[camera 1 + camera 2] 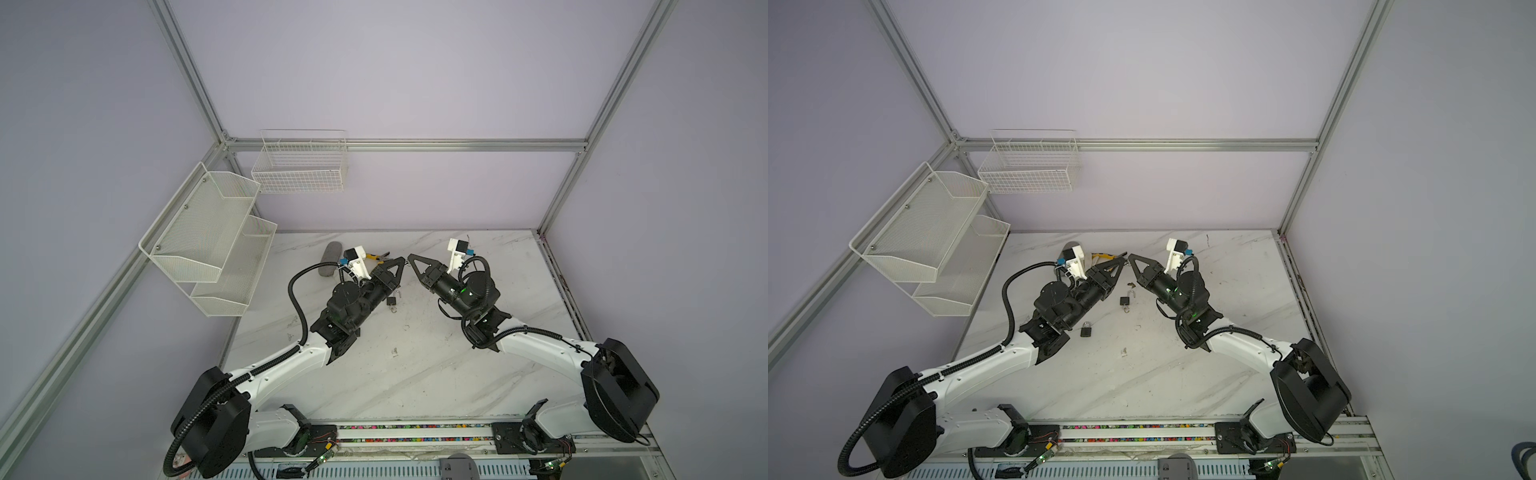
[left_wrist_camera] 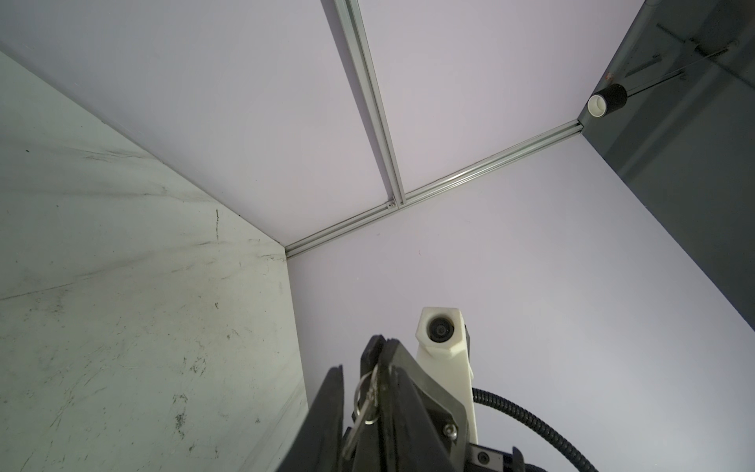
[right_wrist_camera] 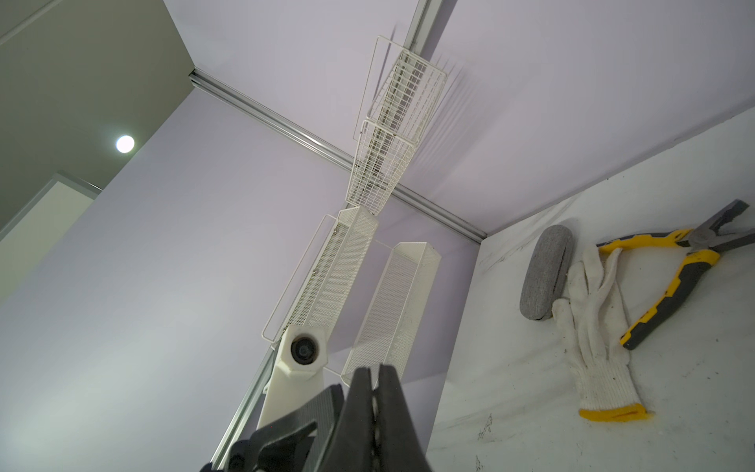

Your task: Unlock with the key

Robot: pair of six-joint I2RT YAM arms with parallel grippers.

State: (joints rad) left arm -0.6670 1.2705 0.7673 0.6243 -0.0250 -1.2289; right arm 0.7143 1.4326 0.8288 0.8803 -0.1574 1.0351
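Passing key between arms, by my read. Top view: left gripper (image 1: 401, 262) & right gripper (image 1: 411, 258) raised, tips nearly touching; padlock (image 1: 392, 300) on table (image 1: 415, 374) below. Left wrist: key (image 2: 352, 431) w/ ring (image 2: 367, 392) between left jaws, long axis along fingers (image 2: 331, 408); blade end and clamp, can't tell. Right wrist: right gripper clenched. Next: firm pinch, aim blade at padlock.

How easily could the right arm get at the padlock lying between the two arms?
Probably yes: the padlock lies uncovered on the table near the right tool, though that tool is shut.
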